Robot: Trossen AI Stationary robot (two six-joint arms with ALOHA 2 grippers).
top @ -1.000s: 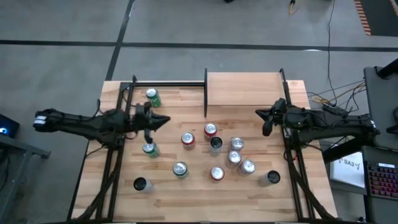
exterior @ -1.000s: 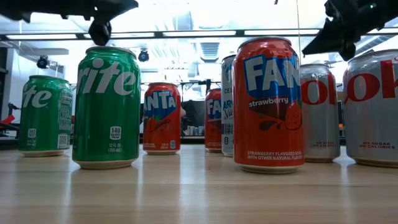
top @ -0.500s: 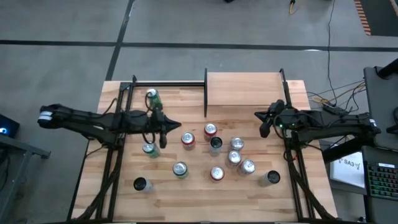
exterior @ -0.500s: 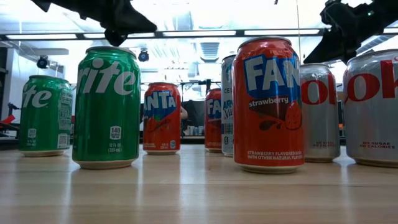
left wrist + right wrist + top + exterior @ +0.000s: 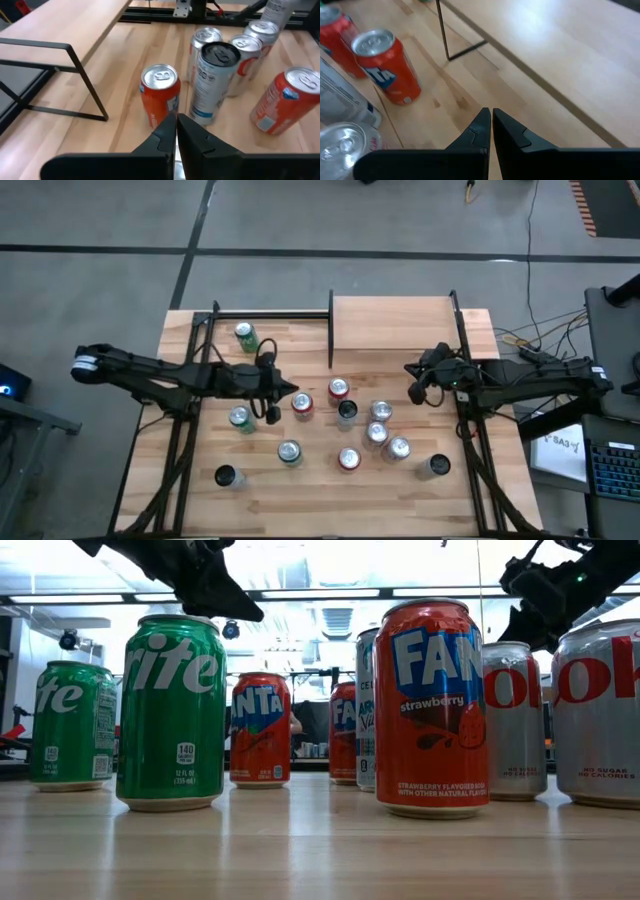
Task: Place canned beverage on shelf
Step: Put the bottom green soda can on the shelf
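Several drink cans stand upright on the wooden table: red cans, green cans, silver cans and a slim black-topped can. The shelf, a light board with black posts, stands at the far edge with nothing on it. My left gripper hangs shut above the table, slanting down toward a red can. My right gripper hangs shut near the shelf's front right corner. Neither holds anything.
A black frame runs along the far edge left of the shelf, and its post stands near the red can. More cans stand toward the near edge. A bare strip of table lies between the cans and the shelf.
My left gripper has moved toward the table's right edge, from above the green can to just short of the red cans. It has tipped from pointing nearly level to a steeper downward slant. It has stayed shut. No can has moved.
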